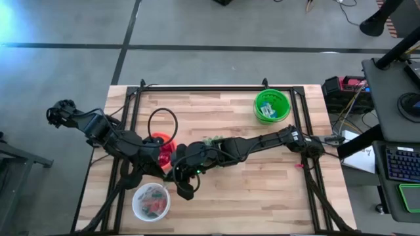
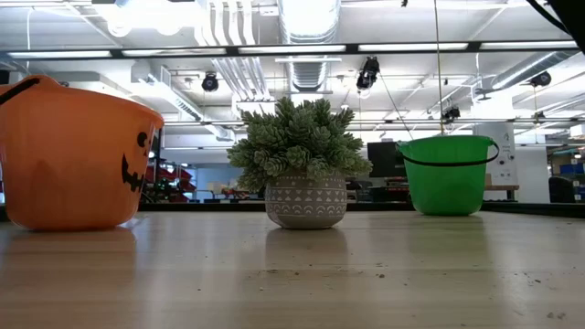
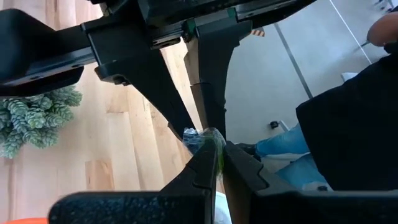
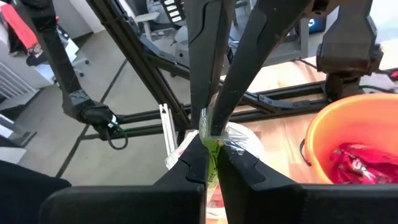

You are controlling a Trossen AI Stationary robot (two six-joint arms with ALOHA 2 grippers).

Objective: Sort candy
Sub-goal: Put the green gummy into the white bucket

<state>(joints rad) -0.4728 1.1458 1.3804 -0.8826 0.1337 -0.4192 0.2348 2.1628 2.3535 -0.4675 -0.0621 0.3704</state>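
A small candy in a green wrapper (image 4: 211, 147) hangs in the air between my two grippers, which meet tip to tip over the table's near left part. My left gripper (image 3: 214, 163) and my right gripper (image 4: 211, 163) are both shut on it. In the high view the arms hide the candy. Below it stands a white bowl (image 1: 151, 200) with several candies. Beside that is an orange bucket (image 4: 348, 134) with red packets (image 4: 351, 158) in it. A green bucket (image 1: 272, 105) at the far right holds blue and white packets. My left gripper pinches one end of the green wrapper (image 3: 216, 144) between its two fingertips, slanting downward. The candy is lifted clear of the table. My right gripper pinches the opposite end of the wrapper (image 4: 212, 149) between its two fingertips, coming nearly level from the table's right. The candy is held between both grippers.
A potted spiky green plant (image 2: 302, 169) stands mid-table, mostly under my right arm in the high view. A black frame (image 1: 216, 87) runs round the tabletop. Bare wood lies at the near right. A seated person's legs (image 3: 292, 146) show beyond the table.
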